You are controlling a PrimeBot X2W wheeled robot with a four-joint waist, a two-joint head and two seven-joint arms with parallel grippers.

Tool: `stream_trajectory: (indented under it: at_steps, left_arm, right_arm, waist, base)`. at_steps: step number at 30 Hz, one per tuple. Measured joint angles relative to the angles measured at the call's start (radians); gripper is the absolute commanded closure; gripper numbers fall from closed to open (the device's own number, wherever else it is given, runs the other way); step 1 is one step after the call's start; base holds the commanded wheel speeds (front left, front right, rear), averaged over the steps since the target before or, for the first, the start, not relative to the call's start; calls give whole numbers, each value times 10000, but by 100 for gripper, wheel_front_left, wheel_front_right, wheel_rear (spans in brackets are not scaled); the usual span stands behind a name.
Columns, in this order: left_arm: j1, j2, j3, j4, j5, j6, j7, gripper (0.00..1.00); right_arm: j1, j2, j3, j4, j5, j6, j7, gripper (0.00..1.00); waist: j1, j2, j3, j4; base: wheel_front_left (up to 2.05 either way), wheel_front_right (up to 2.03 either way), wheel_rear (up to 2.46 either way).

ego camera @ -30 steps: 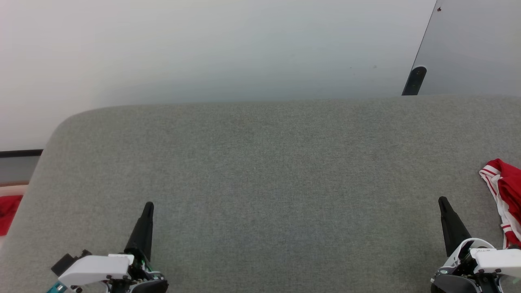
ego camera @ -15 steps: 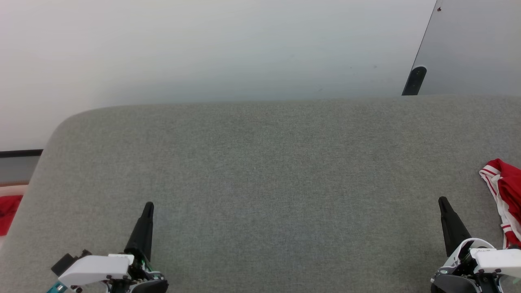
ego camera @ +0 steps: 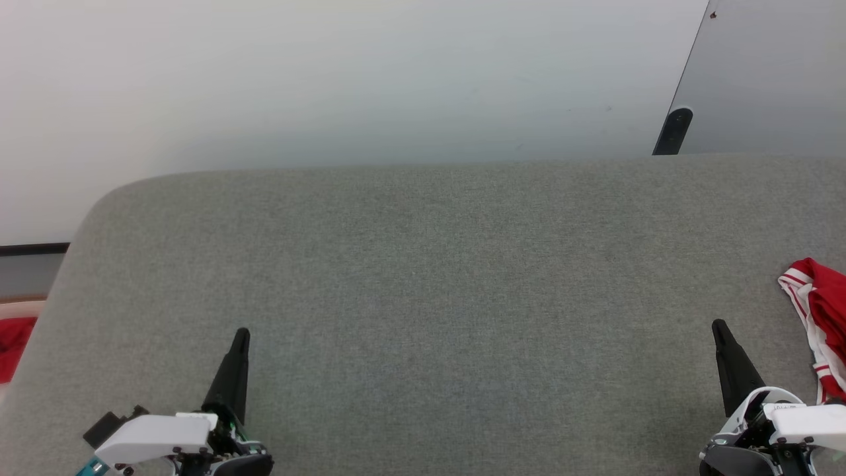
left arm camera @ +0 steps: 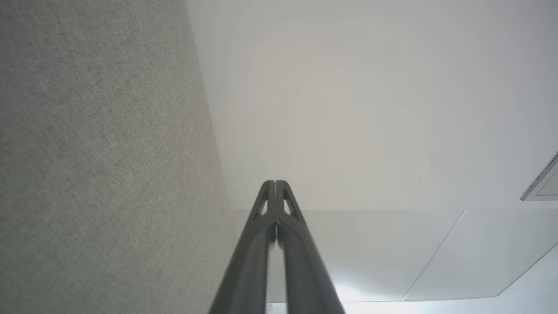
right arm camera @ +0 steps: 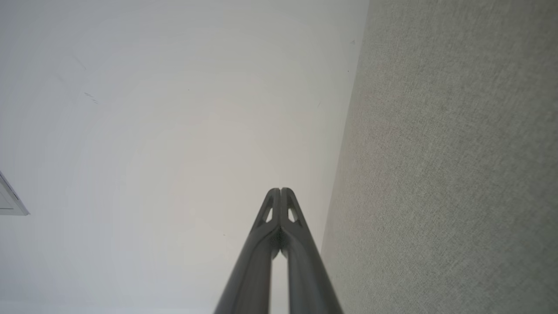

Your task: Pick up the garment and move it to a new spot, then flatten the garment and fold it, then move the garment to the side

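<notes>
Nothing moved; head view shows the garment (ego camera: pixel 823 311) near the right hand (ego camera: pixel 718 326).

Wide grey fabric surface (ego camera: pixel 423 277) with rounded far-left corner, left gripper (ego camera: pixel 240 342) near left, right gripper (ego camera: pixel 720 332) near right, fingers pressed together and empty, crumpled red-and-white garment (ego camera: pixel 825 311) at right edge, red cloth (ego camera: pixel 13 338) beyond left edge.

Seemingly a bare lab or test room: a grey felt-covered table (ego camera: pixel 423 277) with a rounded far-left corner, a plain white wall (ego camera: pixel 330 79) behind, and a grey panel (ego camera: pixel 773 79) at right.
</notes>
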Motion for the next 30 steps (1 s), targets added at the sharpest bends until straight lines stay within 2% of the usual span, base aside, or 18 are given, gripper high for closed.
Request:
stream_trajectory:
  at_steps: [30]
  left_arm:
    - [0,0,2,0,0,0,0,100]
  right_arm:
    - [0,0,2,0,0,0,2,100]
  waist:
    - [0,0,0,0]
  base:
    - [0,0,0]
